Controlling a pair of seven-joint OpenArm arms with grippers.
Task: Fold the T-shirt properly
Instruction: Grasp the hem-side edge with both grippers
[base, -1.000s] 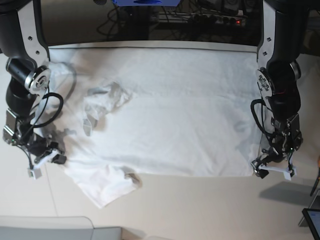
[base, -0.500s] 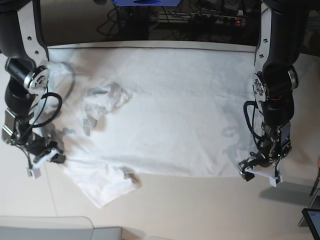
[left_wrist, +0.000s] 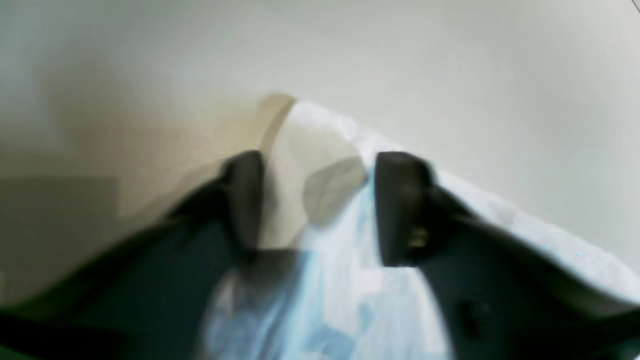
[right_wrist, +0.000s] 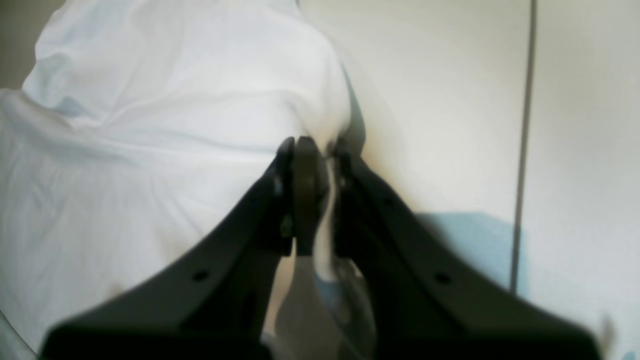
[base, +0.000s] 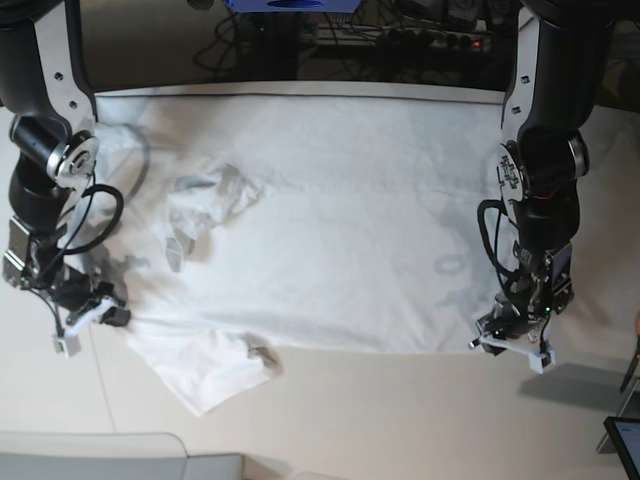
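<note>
Looks like a robotics lab setup: pale worktop (base: 400, 420), tangled cables (base: 250, 45) and a lit power strip (base: 440, 42) behind it.

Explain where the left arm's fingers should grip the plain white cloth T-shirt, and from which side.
Grip the plain white cloth T-shirt at its hem corner, coming from the bare table side. There the edge is free and slightly raised, already between the left gripper fingers.

The T-shirt (base: 330, 220) lies spread across the table (base: 400, 420), reaching its far edge. The right gripper (base: 88, 318) sits at the shirt's near-left corner, the left gripper (base: 512, 342) at its near-right corner.
</note>
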